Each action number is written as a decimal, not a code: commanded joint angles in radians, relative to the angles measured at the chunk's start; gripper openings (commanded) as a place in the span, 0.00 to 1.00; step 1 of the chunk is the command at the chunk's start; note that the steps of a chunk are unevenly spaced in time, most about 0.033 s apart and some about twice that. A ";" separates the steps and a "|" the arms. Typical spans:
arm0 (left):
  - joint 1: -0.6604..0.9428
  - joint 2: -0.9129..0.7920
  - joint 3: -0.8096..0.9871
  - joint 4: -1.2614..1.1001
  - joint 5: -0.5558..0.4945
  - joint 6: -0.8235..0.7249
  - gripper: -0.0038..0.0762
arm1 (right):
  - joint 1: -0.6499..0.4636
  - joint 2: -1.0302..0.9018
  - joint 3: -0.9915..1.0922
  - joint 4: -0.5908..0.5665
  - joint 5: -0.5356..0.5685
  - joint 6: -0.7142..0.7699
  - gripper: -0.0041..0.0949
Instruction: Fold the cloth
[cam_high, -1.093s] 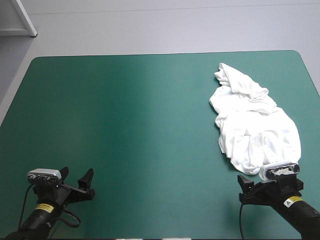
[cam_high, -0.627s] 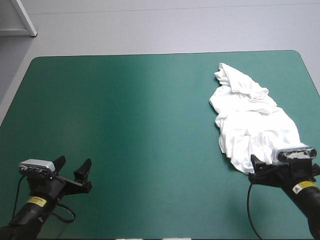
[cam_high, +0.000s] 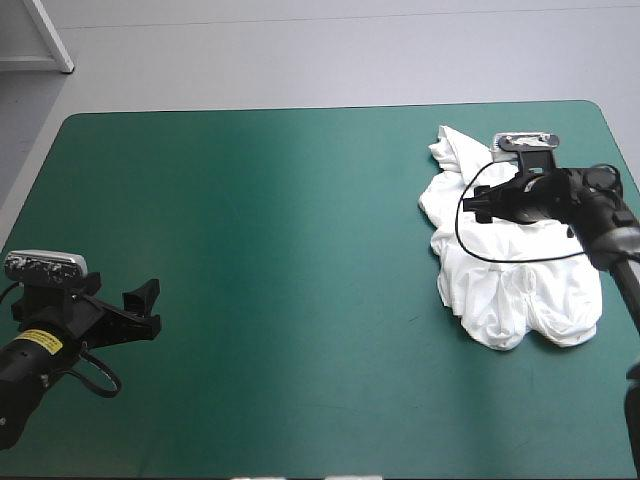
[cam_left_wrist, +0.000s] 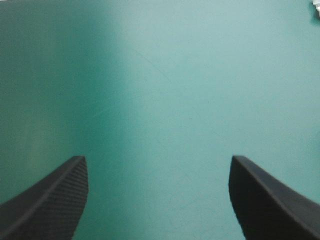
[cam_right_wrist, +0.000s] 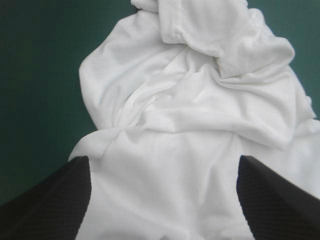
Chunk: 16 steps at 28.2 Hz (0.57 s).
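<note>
Well, at the lower left of the high view the left gripper (cam_high: 148, 307) hangs high over the bare teal-green cover (cam_high: 280, 220), its black fingers spread wide with nothing between them. We judge it is parked there simply because the work lies at the other side of the table. Its own camera agrees: only smooth, matte, even cover shows between and ahead of the two ribbed finger bases. Across the middle of the frame the cover runs flat and unwrinkled. At the right of the frame lies the T-shirt (cam_high: 520, 290), a crumpled white heap stretching from the upper right down toward the lower right, near the table's right edge. The right gripper (cam_high: 480, 203) hovers over the heap's upper part, pointing toward the picture's left. Its fingers also stand wide apart and grip nothing, and we cannot tell whether they touch the fabric. From its wrist we see thin, limp knit thrown into soft rounded ridges, with a thicker hemmed flap, perhaps a sleeve, ahead of the fingers. We take this pose as a search for an edge to pinch, since the heap must be spread before any fold.
</note>
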 joint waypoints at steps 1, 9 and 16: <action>-0.005 0.002 -0.053 -0.014 -0.043 -0.013 0.76 | 0.002 0.116 -0.102 -0.008 -0.009 0.012 0.79; -0.005 0.002 -0.100 -0.012 -0.046 -0.013 0.76 | 0.002 0.316 -0.137 -0.050 -0.011 0.048 0.79; -0.005 0.002 -0.128 -0.005 -0.066 -0.010 0.75 | 0.034 0.396 -0.137 -0.041 -0.020 -0.033 0.25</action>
